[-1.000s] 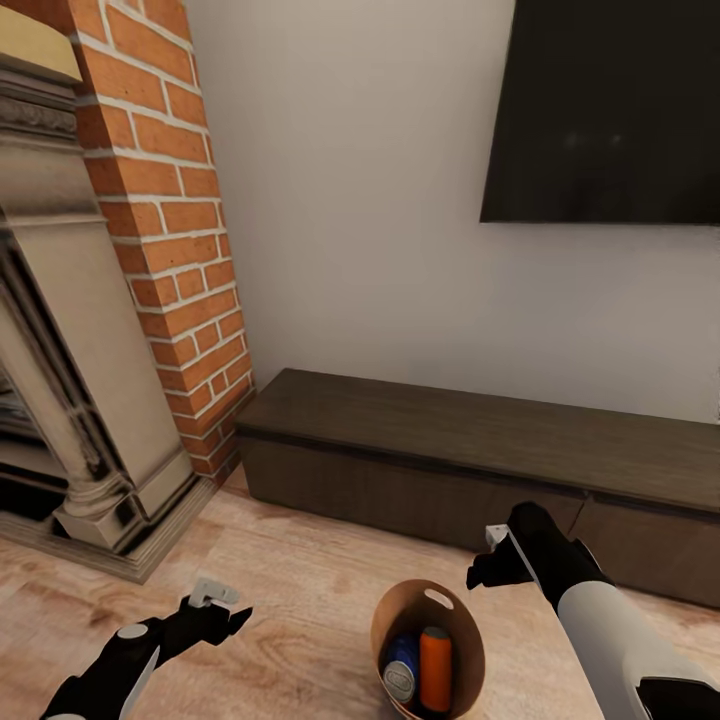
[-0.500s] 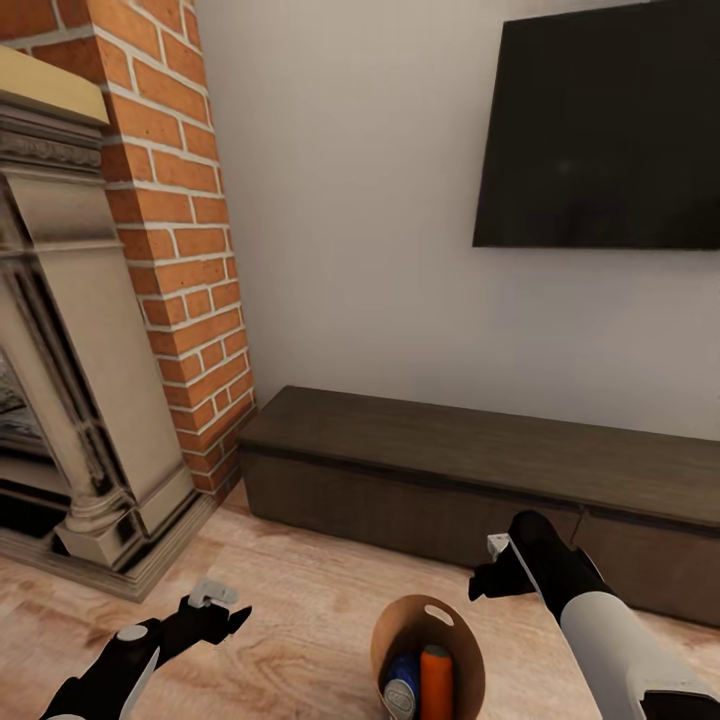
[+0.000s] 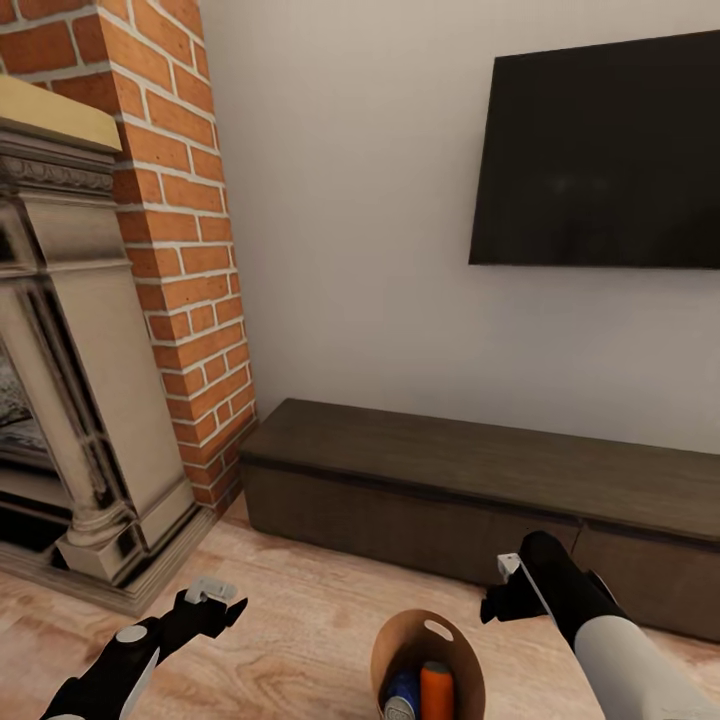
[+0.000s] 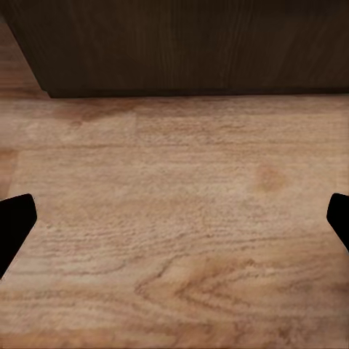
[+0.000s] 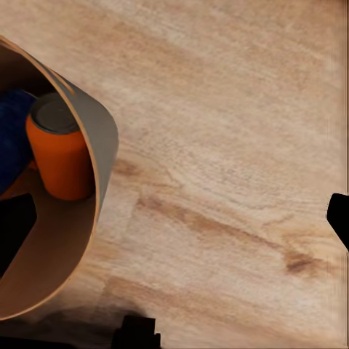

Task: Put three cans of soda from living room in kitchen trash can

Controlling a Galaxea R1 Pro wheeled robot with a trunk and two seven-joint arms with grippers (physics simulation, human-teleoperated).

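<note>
The tash can (image 3: 455,650), pale grey outside and brown inside with an oval slot near its rim, sits at the bottom middle of the head view. Inside it stand an orange can of soda (image 3: 436,692) and a blue can of soda (image 3: 402,692). In the right wrist view the tash can (image 5: 98,156) holds the orange can (image 5: 59,156) beside the blue can (image 5: 10,134). My right gripper (image 3: 497,602) hangs open just right of the rim; the right gripper (image 5: 178,225) has one fingertip against the bin's brown inside and the other over the floor. My left gripper (image 3: 215,605) is open above bare floor, as the left gripper (image 4: 174,222) shows.
This is the living room. A dark low cabinet (image 3: 480,480) runs along the wall ahead, under a wall TV (image 3: 600,155). A red brick fireplace (image 3: 170,250) with a stone surround (image 3: 70,380) stands at the left. Light wood floor (image 3: 300,620) lies between me and the cabinet.
The whole head view has shifted: the TV, cabinet and tash can sit lower in the picture and more of the TV shows. Both grippers stay open, placed much as before.
</note>
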